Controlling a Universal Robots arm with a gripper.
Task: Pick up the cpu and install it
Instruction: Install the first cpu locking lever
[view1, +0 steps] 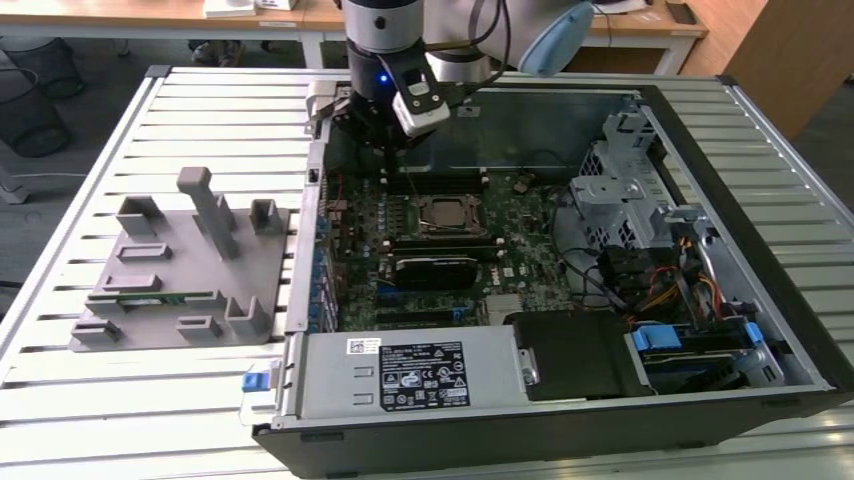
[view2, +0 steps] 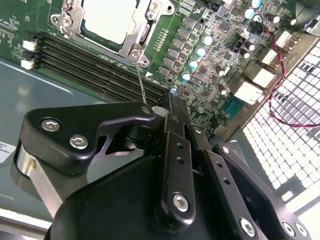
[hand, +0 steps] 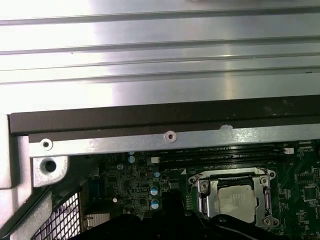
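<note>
The cpu (view1: 441, 212), a flat square chip with a silver-grey top, lies in its socket on the green motherboard, framed by the metal load plate. It shows in both wrist views (view2: 110, 20) (hand: 235, 202). My gripper (view1: 388, 178) hangs inside the open computer case, just behind the socket over the memory slots (view2: 100, 70). Its black fingers are shut (view2: 161, 107). A thin metal socket lever (view2: 141, 82) rises from the socket corner up to the fingertips; whether it is clamped I cannot tell.
The open case (view1: 534, 100) lies on a slatted metal table (view1: 200, 110). A drive cage (view1: 621, 190), cables and a power supply (view1: 400, 375) crowd the case. A grey fixture stand (view1: 200, 215) with a green memory stick (view1: 154, 297) stands at the exterior view's left.
</note>
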